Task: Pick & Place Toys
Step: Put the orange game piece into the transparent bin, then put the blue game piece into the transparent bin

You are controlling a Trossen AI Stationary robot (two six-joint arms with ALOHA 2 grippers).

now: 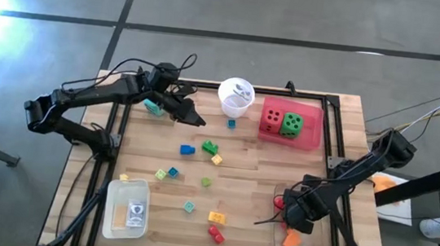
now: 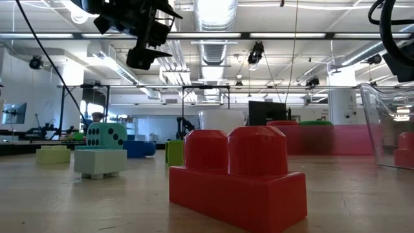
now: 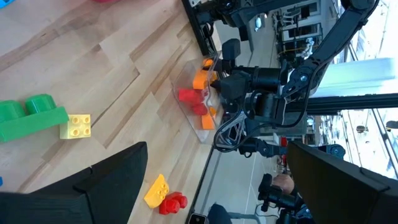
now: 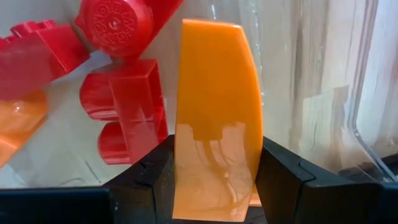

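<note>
Gripping an orange piece (image 4: 216, 118) across its two flat faces, the right tool (image 4: 214, 177) hangs over the clear tray (image 1: 277, 242) at the tabletop's near right corner, where red bricks (image 4: 121, 106) already lie. That piece looks like hard, smooth plastic — light and stiff, but glossy enough to slip, so a hold low on the broad faces, as here, seems the safest one.

The left tool (image 1: 197, 121) hovers over the far left of the tabletop (image 1: 255, 176) with its fingers spread wide and nothing between them, just beside a teal die (image 1: 153, 106).

Loose bricks are scattered over the middle: a blue one (image 1: 188, 148), a green one (image 1: 210, 147), a yellow-orange one (image 1: 217, 217) and a red one (image 1: 215, 235) near the front edge. All appear rigid and light; their straight side walls probably give a better hold than the studded tops. A red die (image 1: 272, 120) and a green die (image 1: 291, 125) sit in the pink tray (image 1: 313, 137) at the far right, bulkier and likely needing a wide opening. A white cup (image 1: 235, 96) stands by it. A white tray (image 1: 126, 208) at the near left holds flat cards.

No brand or readable writing shows; a card (image 1: 136, 209) bears a small dark mark too small to read, and the dice carry only black dots.
</note>
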